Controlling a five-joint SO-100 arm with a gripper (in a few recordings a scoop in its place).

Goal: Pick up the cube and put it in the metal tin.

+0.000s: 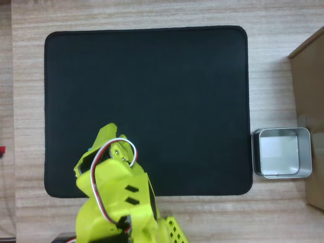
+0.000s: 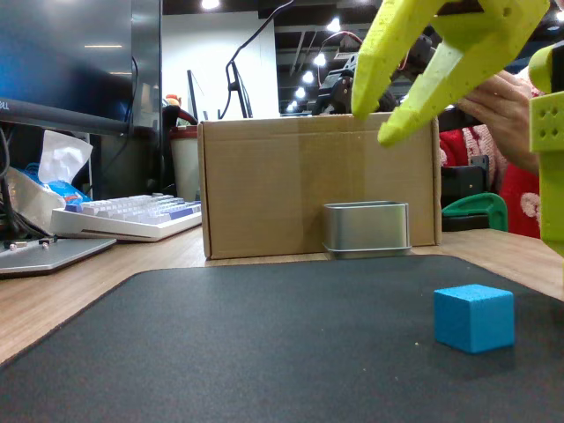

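From the fixed view I see my gripper (image 2: pixel 388 123) hanging in the upper right of the frame, its two lime-green fingers (image 2: pixel 388 62) only slightly apart with nothing between them, tips pointing down and to the left. The cube (image 2: pixel 474 317) sits low at the right on the black mat (image 2: pixel 220 352), below the gripper and clear of it, resting flat. The metal tin (image 2: pixel 367 228) stands farther back near the middle of the frame, just off the mat's far edge and right against the front of the cardboard box (image 2: pixel 308 185). In the overhead view the arm (image 1: pixel 119 202) comes up from the bottom edge over the mat's lower left part, and I can make out only a sliver of blue at its left side, so I cannot place the cube there. The tin (image 1: pixel 281 152) lies at the right, just beside the mat's (image 1: pixel 152 91) right edge on the wooden table (image 1: pixel 152 12), with the box (image 1: pixel 310 101) along the right border.
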